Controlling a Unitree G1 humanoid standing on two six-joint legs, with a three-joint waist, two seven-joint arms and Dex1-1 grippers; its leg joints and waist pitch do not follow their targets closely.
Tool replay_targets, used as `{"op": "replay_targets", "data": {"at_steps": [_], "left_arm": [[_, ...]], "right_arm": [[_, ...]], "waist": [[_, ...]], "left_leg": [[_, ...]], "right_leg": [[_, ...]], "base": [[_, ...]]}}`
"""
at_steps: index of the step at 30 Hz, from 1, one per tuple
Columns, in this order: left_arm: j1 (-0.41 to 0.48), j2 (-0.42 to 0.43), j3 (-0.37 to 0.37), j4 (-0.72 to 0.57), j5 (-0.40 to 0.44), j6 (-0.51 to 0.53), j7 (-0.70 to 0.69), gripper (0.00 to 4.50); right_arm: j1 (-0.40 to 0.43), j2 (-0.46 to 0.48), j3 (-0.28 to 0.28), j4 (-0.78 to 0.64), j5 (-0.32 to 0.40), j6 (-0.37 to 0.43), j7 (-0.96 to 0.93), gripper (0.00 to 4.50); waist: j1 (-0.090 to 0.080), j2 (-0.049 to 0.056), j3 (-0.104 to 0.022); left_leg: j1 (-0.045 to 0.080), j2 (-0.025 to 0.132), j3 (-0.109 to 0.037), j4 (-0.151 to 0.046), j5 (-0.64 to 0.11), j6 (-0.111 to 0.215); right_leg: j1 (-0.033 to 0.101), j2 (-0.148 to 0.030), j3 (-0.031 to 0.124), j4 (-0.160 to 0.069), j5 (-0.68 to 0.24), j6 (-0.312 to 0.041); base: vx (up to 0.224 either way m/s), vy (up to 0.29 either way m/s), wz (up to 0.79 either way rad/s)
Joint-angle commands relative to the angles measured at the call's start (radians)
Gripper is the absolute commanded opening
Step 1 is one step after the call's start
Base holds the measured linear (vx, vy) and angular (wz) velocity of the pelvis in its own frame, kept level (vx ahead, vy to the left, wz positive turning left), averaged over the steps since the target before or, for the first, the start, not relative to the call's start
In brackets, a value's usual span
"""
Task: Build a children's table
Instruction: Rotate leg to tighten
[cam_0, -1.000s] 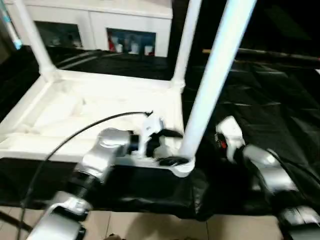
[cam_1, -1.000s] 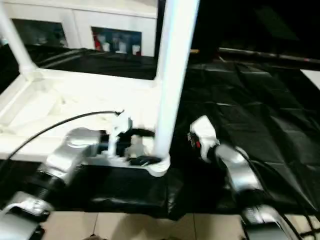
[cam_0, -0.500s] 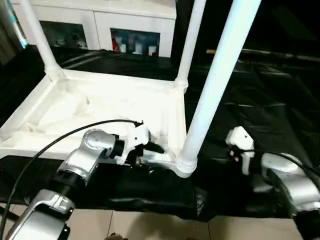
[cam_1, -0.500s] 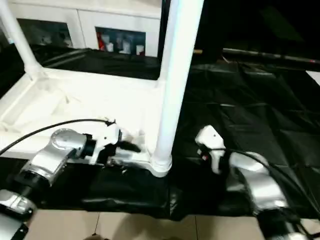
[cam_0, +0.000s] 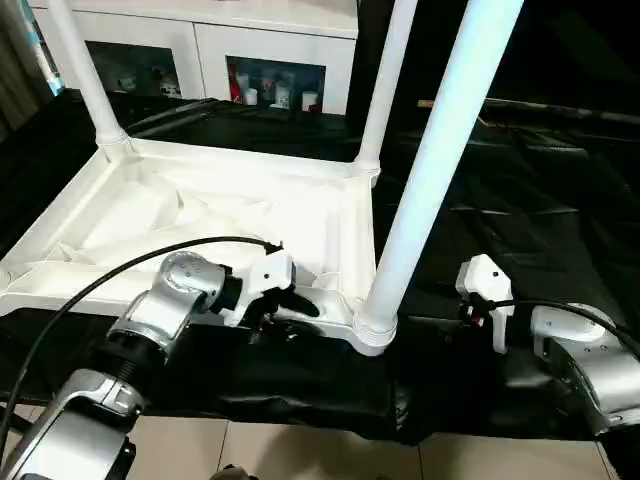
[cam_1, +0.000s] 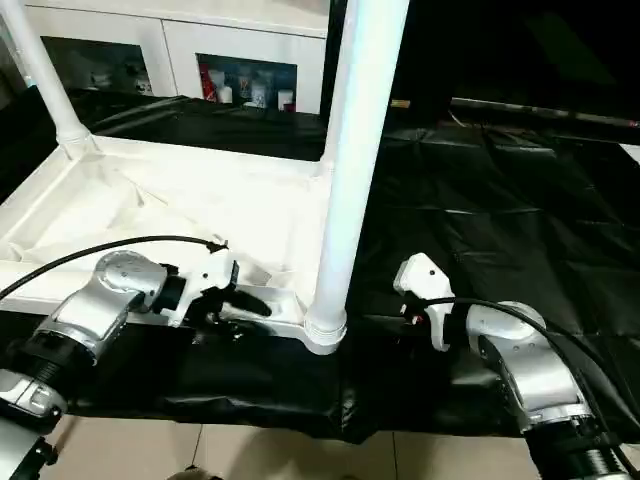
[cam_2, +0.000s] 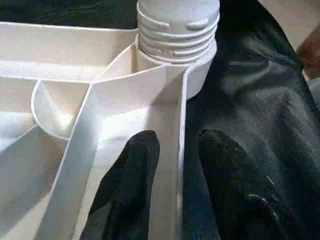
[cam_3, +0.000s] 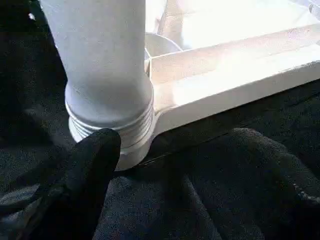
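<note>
A: Left eye view. Where is the work?

B: The tabletop (cam_0: 230, 215) lies upside down across the left half of the frame on a black sheet (cam_0: 520, 200). Three legs stand in its corner sockets; the near leg (cam_0: 430, 170) rises from lower centre to the top edge, long axis almost upright.

A: Right eye view: which arm is closer to that leg's base?

B: The left gripper (cam_1: 238, 305), at lower left, sits at the near rim just left of the socket. The right gripper (cam_1: 425, 300) hangs to the socket's right, apart from it.

A: Left wrist view?

B: The two black fingers (cam_2: 132, 180) straddle the rim wall (cam_2: 179, 150), one each side; whether they press it already is hard to tell. The threaded socket collar (cam_2: 177, 30) lies straight ahead.

A: Right wrist view?

B: The fingers (cam_3: 85, 180) stand wide apart, holding nothing, the leg's base directly ahead.
</note>
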Motion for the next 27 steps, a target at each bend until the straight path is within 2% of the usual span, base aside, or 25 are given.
{"op": "replay_targets", "data": {"at_steps": [1, 8, 11, 16, 17, 19, 21, 22, 24, 25, 26, 27], "left_arm": [[-0.019, 0.006, -0.017, 0.007, 0.017, 0.003, -0.013, 1.44], [-0.02, 0.008, -0.021, 0.014, 0.027, 0.01, -0.023, 0.81], [-0.017, 0.007, -0.021, 0.012, 0.031, 0.013, -0.023, 0.71], [-0.006, 0.003, -0.031, 0.013, 0.052, 0.009, -0.013, 0.26], [-0.001, -0.001, -0.038, 0.017, 0.065, 0.007, 0.002, 0.06], [0.002, -0.016, -0.037, 0.023, 0.075, 0.011, 0.037, 0.06], [0.001, -0.048, -0.02, 0.034, 0.069, 0.039, 0.091, 0.06], [0.0, -0.054, -0.017, 0.036, 0.067, 0.043, 0.099, 0.01], [-0.02, -0.097, 0.01, 0.052, 0.054, 0.132, 0.171, 0.0], [-0.031, -0.113, 0.019, 0.056, 0.053, 0.162, 0.202, 0.0], [-0.042, -0.13, 0.024, 0.053, 0.054, 0.188, 0.224, 0.0], [-0.042, -0.13, 0.024, 0.053, 0.054, 0.188, 0.224, 0.0]], "right_arm": [[0.007, -0.011, 0.001, -0.024, 0.006, 0.009, 0.006, 3.83], [0.006, -0.01, 0.006, -0.021, -0.004, 0.006, -0.001, 3.83], [0.007, -0.007, 0.007, -0.021, -0.006, 0.006, -0.006, 3.83], [0.009, 0.001, 0.006, -0.017, -0.01, 0.004, -0.02, 3.83], [0.009, 0.008, 0.002, -0.007, -0.017, 0.0, -0.04, 3.83], [0.003, 0.024, -0.01, 0.014, -0.023, -0.003, -0.077, 3.83], [-0.01, 0.052, -0.038, 0.043, -0.007, 0.005, -0.12, 3.83], [-0.012, 0.056, -0.043, 0.047, -0.002, 0.008, -0.125, 4.01], [-0.017, 0.077, -0.067, 0.063, 0.041, 0.031, -0.12, 4.18], [-0.014, 0.076, -0.067, 0.065, 0.051, 0.034, -0.105, 4.21], [-0.009, 0.071, -0.061, 0.065, 0.054, 0.03, -0.087, 4.21], [-0.009, 0.071, -0.061, 0.065, 0.054, 0.03, -0.087, 4.41]], "waist": [[0.003, 0.009, -0.061], [0.003, 0.009, -0.062], [0.003, 0.01, -0.062], [0.003, 0.011, -0.062], [0.002, 0.01, -0.063], [0.002, 0.011, -0.062], [0.0, 0.01, -0.057], [-0.002, 0.009, -0.058], [-0.004, 0.007, -0.055], [-0.001, 0.009, -0.056], [-0.001, 0.002, -0.057], [-0.001, 0.003, -0.058]], "left_leg": [[0.013, 0.051, -0.029, -0.073, -0.268, 0.01], [0.012, 0.051, -0.028, -0.072, -0.254, 0.015], [0.013, 0.051, -0.028, -0.072, -0.257, 0.013], [0.012, 0.051, -0.029, -0.073, -0.257, 0.013], [0.012, 0.051, -0.029, -0.072, -0.255, 0.014], [0.012, 0.05, -0.029, -0.072, -0.254, 0.013], [0.015, 0.049, -0.029, -0.072, -0.287, 0.005], [0.015, 0.048, -0.029, -0.072, -0.294, 0.002], [0.016, 0.046, -0.03, -0.073, -0.307, 0.003], [0.021, 0.048, -0.031, -0.072, -0.312, 0.003], [0.02, 0.046, -0.031, -0.07, -0.311, 0.007], [0.013, 0.046, -0.032, -0.071, -0.297, 0.015]], "right_leg": [[0.046, -0.078, 0.051, -0.084, -0.302, -0.185], [0.047, -0.077, 0.051, -0.081, -0.277, -0.192], [0.046, -0.078, 0.051, -0.083, -0.29, -0.19], [0.047, -0.077, 0.051, -0.082, -0.285, -0.189], [0.048, -0.077, 0.051, -0.082, -0.285, -0.187], [0.047, -0.077, 0.05, -0.082, -0.286, -0.187], [0.043, -0.08, 0.049, -0.091, -0.36, -0.175], [0.043, -0.079, 0.049, -0.092, -0.379, -0.172], [0.042, -0.077, 0.047, -0.097, -0.427, -0.156], [0.04, -0.08, 0.046, -0.101, -0.44, -0.154], [0.04, -0.079, 0.046, -0.101, -0.448, -0.15], [0.046, -0.08, 0.046, -0.099, -0.439, -0.146]], "base": [[0.0, 0.0, 0.0], [0.0, 0.0, 0.0], [0.0, 0.0, 0.0], [0.0, 0.0, 0.0], [0.0, 0.0, 0.0], [0.0, 0.0, 0.0], [0.0, 0.0, 0.0], [0.0, 0.0, 0.0], [0.0, 0.0, 0.0], [0.0, 0.0, 0.0], [0.0, 0.0, 0.0], [0.0, 0.0, 0.0]]}}
